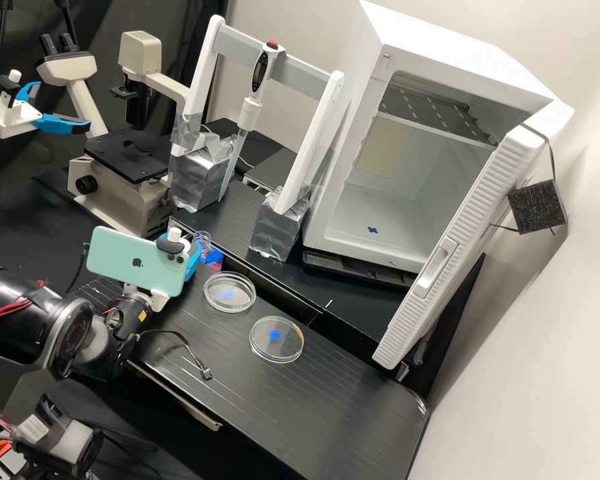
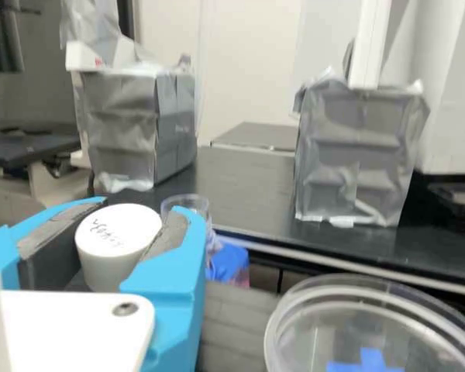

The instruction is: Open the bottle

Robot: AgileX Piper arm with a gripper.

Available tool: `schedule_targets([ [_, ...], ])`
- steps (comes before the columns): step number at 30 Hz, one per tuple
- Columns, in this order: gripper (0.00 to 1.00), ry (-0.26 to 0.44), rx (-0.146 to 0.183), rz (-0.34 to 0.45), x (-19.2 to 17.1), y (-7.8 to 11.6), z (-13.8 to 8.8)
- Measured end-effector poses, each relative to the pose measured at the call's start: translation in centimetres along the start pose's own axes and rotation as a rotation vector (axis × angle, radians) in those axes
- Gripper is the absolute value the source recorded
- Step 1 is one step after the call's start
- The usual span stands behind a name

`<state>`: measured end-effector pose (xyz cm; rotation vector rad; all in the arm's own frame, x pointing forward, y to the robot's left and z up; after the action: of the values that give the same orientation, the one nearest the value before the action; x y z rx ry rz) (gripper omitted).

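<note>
Over at nine o'clock in the high view, a dark fruit-shaped logo (image 1: 137, 262) marks the mint phone (image 1: 110, 257) — and a yellow label (image 1: 142, 316) sits on the arm (image 1: 128, 312) towards eight. In the wrist view, dark handwriting (image 2: 108, 234) crosses the white cap (image 2: 111, 265) — too small to make out.

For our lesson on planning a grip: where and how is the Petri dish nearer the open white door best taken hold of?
Probably by opposite points on its low side wall, from straight above. The Petri dish is round, shallow and lies flat on the bench, leaving little room beneath for a hold from the side.
</note>
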<state>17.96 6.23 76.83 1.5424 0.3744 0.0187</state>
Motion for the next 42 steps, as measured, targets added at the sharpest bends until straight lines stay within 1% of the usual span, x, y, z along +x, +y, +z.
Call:
schedule_targets([
  [7,0.0,0.006,-0.001,-0.035,0.2,-0.9,0.2],
  [8,1.0,0.007,-0.002,-0.036,0.2,-1.0,0.2],
  [12,1.0,0.013,-0.002,-0.031,0.3,-1.0,0.2],
  [18,1.0,0.013,-0.024,-0.031,0.3,-1.0,0.2],
  [27,1.0,0.022,-0.023,0.014,-0.8,-0.4,0.0],
  [30,1.0,0.038,-0.027,0.056,-1.4,0.4,-0.3],
  [34,1.0,0.116,-0.019,0.125,-2.4,1.7,-1.5],
  [36,1.0,0.165,-0.022,0.168,-3.0,2.3,-2.3],
  [37,1.0,0.176,-0.019,0.198,-3.3,2.7,-2.6],
  [39,1.0,0.181,-0.032,0.252,-3.8,3.0,-3.1],
  [42,1.0,0.176,-0.026,0.352,-4.3,3.7,-3.5],
])
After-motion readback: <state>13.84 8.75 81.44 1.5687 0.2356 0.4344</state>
